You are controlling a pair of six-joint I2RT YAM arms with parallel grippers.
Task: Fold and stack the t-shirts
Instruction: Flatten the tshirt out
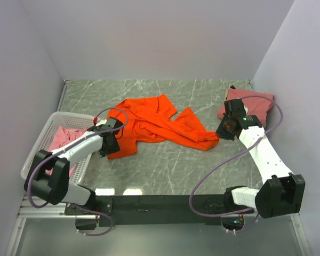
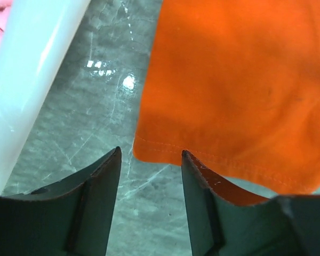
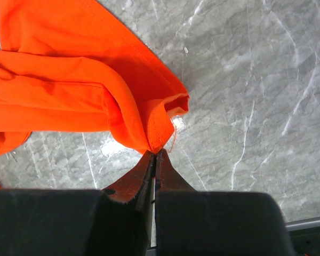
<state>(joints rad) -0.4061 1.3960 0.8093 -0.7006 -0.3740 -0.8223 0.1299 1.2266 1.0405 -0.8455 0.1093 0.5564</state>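
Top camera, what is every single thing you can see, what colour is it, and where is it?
orange shirt: 1, bright orange, crumpled mid-table
salmon shirt: 1, dusty pink, far right of the table, partly behind the right arm
pink shirt: 1, lighter pink, inside the basket
basket: 1, white, left edge of the table
table: 1, grey marble, under everything
left gripper: 1, black, open at the orange shirt's left hem
right gripper: 1, black, shut on the orange shirt's right corner
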